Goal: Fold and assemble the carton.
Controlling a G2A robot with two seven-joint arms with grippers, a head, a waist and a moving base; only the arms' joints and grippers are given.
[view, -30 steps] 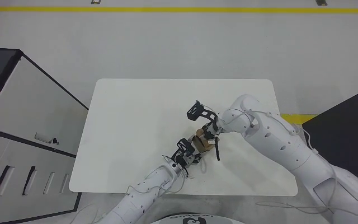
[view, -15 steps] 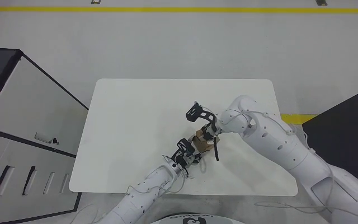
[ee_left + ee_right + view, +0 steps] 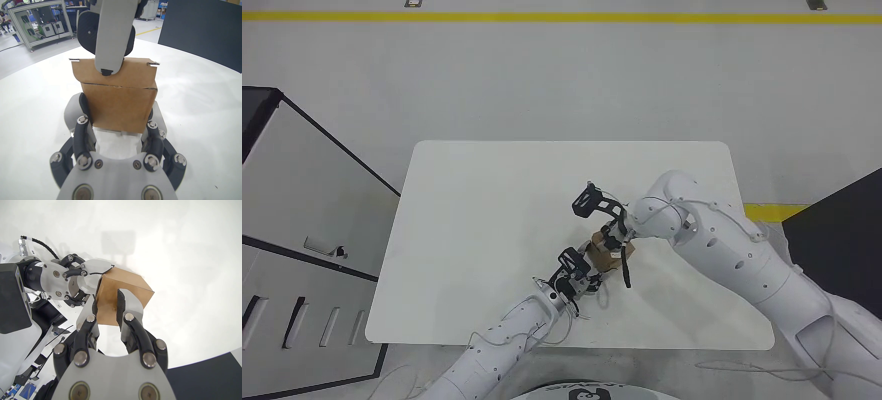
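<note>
**Item:** carton [image 3: 119, 106], brown cardboard, standing on the white table [image 3: 492, 200], nearer the robot's side than the far side.

**Left gripper** [image 3: 118, 106]: closed on the carton's body, one finger flat against each side wall.

**Right gripper** [image 3: 106, 298]: above the carton at a narrow gap, with one finger in front of the raised top flap [image 3: 136, 73] and one behind. Whether the rear pad touches the flap is unclear.

**Risks:**
- The flap may crease off its score line if it is pushed at a slant.
- The side walls may buckle if the squeeze tightens.
- The carton may twist or slide out of the left hold under a hard downward press.
- The two grippers may knock together, since they work very close.

**Room:**
- The near table edge is not far behind the left wrist.
- Broad bare surface lies to the far side and to the left.
- A dark panel stands beyond the right edge.
</note>
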